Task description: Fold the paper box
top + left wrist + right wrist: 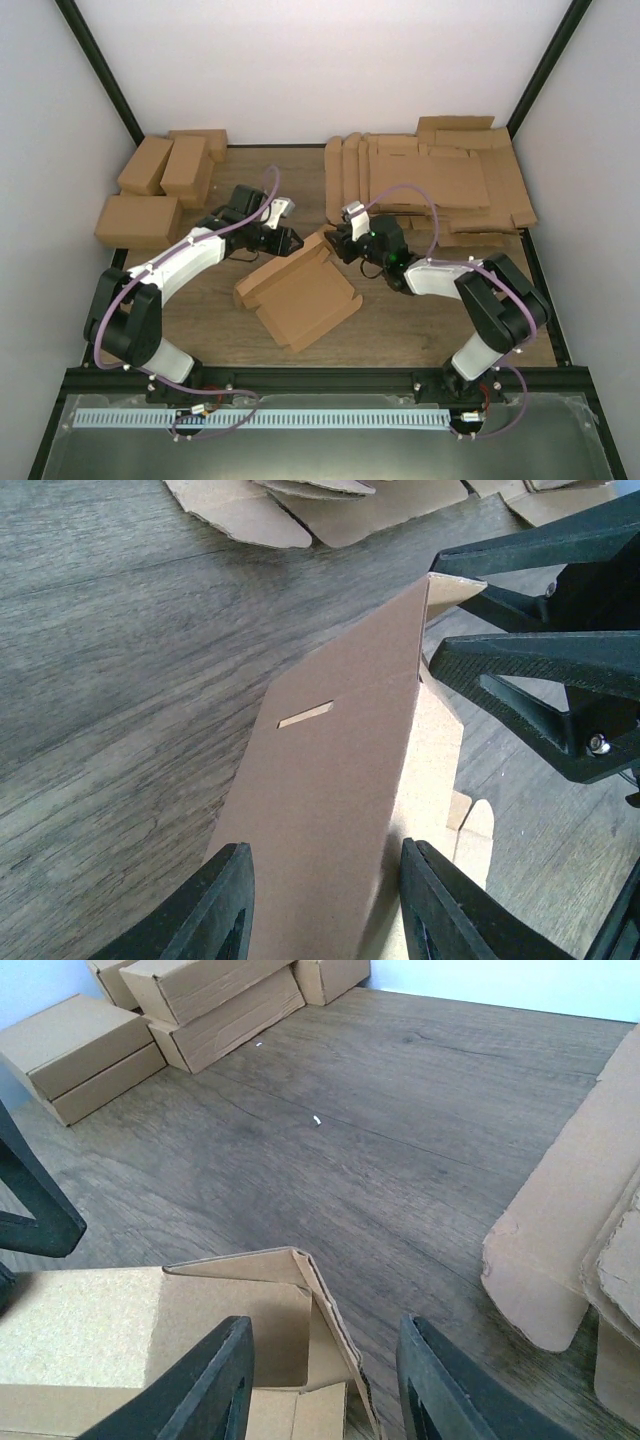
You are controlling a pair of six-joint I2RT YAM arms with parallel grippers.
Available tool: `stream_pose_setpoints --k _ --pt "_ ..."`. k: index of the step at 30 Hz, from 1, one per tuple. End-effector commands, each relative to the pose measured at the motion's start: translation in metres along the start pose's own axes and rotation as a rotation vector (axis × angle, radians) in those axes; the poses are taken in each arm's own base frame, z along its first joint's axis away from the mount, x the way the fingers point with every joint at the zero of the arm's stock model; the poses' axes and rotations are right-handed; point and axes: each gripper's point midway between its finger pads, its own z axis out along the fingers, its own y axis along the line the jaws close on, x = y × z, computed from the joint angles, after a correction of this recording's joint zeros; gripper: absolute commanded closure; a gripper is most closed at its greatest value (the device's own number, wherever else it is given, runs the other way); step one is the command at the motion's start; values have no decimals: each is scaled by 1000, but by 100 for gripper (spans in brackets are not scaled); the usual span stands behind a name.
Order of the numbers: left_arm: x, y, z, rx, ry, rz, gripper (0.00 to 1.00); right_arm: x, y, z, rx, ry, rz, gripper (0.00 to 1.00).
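Observation:
The paper box (300, 292) is a partly folded brown cardboard blank in the middle of the table, with its far wall raised. My left gripper (287, 240) holds the raised wall's left end; in the left wrist view the wall (330, 810) with a small slot runs between its fingers (215, 910). My right gripper (335, 243) is open at the wall's right end; in the right wrist view the folded corner flap (300, 1290) stands between its fingers (440, 1390). Only my left gripper is closed on the cardboard.
Several finished brown cartons (160, 185) are stacked at the back left. A pile of flat cardboard blanks (430, 180) lies at the back right, close behind my right gripper. Black frame rails run along the walls and the near edge.

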Motion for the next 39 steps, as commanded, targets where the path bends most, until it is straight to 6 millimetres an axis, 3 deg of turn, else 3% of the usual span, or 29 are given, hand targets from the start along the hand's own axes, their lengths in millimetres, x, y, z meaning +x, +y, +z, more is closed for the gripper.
stream_pose_setpoints --k 1,8,13,20,29,37,39 --pt "30 18 11 -54 108 -34 59 -3 3 6 -30 -3 -20 61" --pt "30 18 12 -52 114 -32 59 -4 11 6 -76 0 -49 66" --pt "30 18 12 -54 115 -31 59 -12 -15 0 64 -21 -6 64" --pt "30 18 13 -50 117 -32 59 -23 -19 -1 77 -34 -9 61" --pt "31 18 13 -48 120 -32 59 -3 -7 16 -17 40 -62 61" --pt "30 18 13 -51 119 -31 59 -8 8 11 -95 21 -82 62" --pt "30 18 13 -52 119 -32 59 -9 11 9 -107 19 -83 67"
